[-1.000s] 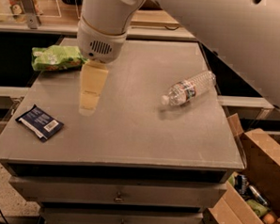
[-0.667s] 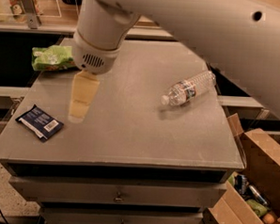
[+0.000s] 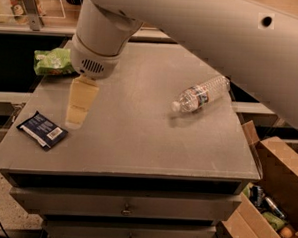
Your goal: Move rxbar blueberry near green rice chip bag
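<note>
The rxbar blueberry [image 3: 42, 130], a small flat navy wrapper with a white label patch, lies near the table's front left corner. The green rice chip bag [image 3: 53, 61], crinkly and lime green, lies at the table's back left edge, partly hidden by my arm. My gripper [image 3: 77, 118] hangs from the big white wrist, its pale fingers pointing down over the table just right of the rxbar, a little above the surface. It holds nothing that I can see.
A clear plastic water bottle [image 3: 200, 93] lies on its side on the right part of the grey table [image 3: 138, 140]. An open cardboard box [image 3: 264, 207] with cans stands on the floor at the right. Shelves run behind the table.
My arm has swung left and toward the front, bringing the gripper closer to the rxbar. The rxbar, the green bag and the bottle have not moved.
</note>
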